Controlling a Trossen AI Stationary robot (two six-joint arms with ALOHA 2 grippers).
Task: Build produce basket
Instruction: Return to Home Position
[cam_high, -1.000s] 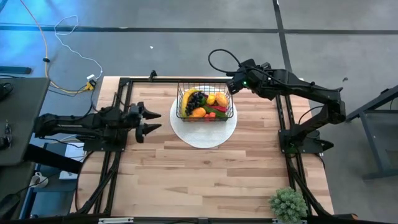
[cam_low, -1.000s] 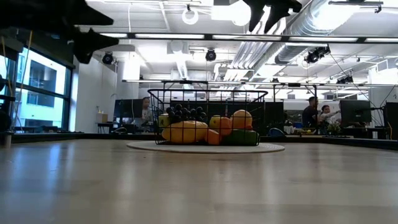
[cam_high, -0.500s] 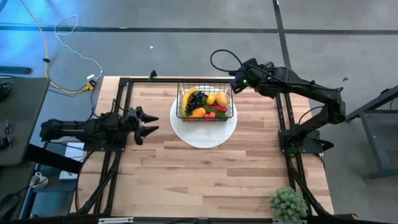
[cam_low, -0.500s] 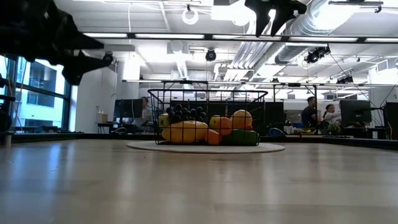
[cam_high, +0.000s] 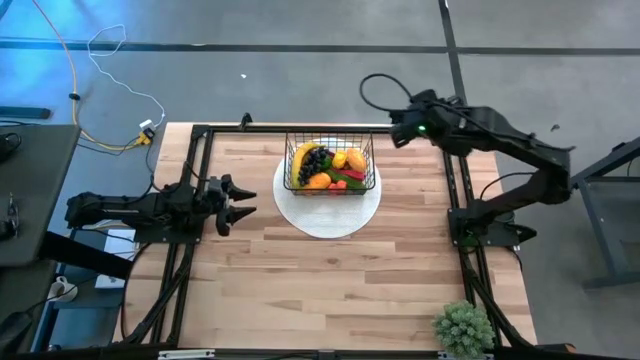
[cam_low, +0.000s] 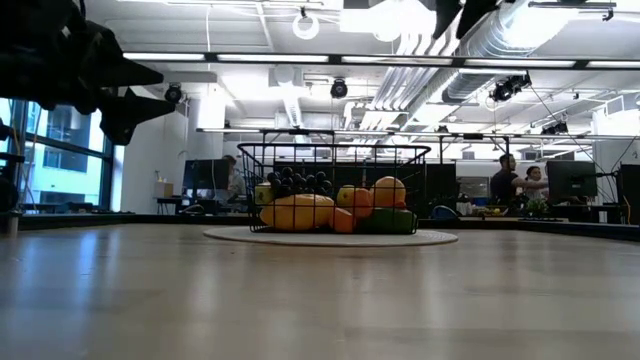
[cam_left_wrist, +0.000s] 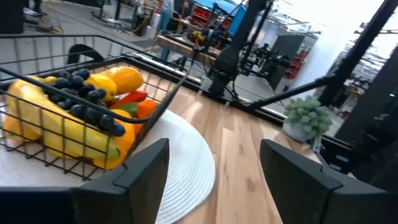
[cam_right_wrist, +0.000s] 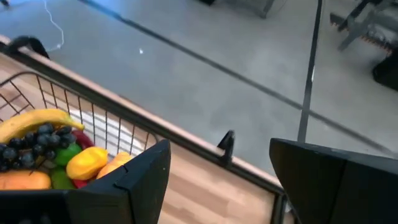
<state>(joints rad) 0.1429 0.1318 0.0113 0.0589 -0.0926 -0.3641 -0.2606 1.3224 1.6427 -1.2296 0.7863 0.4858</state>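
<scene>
top-down table view: a black wire basket (cam_high: 330, 136) on a white disc (cam_high: 330, 218) holds the produce (cam_high: 335, 168). left gripper (cam_high: 247, 200), fingers spread and empty, hovers well left of the basket; right gripper (cam_high: 397, 129), likewise spread and empty, hangs beside the basket's back right corner. to go home cleanly, each arm should draw away from the basket without clipping its rim

Matt dark jaws on the left gripper (cam_left_wrist: 214, 149); ahead of them, a black wire basket (cam_low: 335, 160) of glossy fruit (cam_left_wrist: 37, 127). Ribbed matt white disc (cam_left_wrist: 186, 168) beneath, on pale smooth wood table (cam_left_wrist: 242, 155).
</scene>
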